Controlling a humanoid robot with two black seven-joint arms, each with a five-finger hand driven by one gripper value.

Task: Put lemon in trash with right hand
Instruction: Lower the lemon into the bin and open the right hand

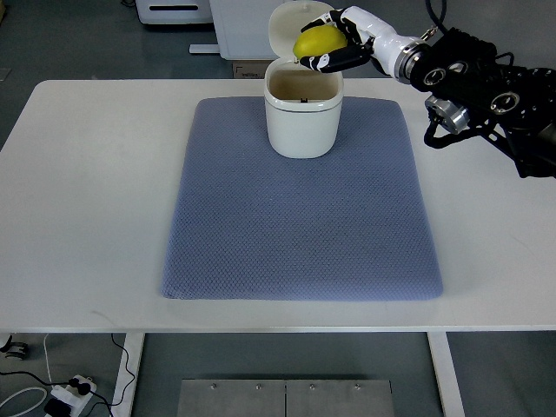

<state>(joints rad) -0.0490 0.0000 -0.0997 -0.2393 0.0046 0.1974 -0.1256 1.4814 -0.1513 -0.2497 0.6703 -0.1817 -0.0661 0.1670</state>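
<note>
A yellow lemon [318, 41] is held in my right hand [337, 42], whose black-and-white fingers are curled around it. The hand hovers just above the far rim of the white trash can [301, 117], in front of its raised lid [291, 24]. The can stands open at the far middle of a blue-grey mat [300, 226]; its inside looks bare. My right arm [473, 82] comes in from the upper right. The left arm does not show.
The mat lies on a white table [87, 191]. Beyond the far edge stand white furniture and a cardboard box [252, 68]. Under the near edge lie cables and a power strip [65, 395].
</note>
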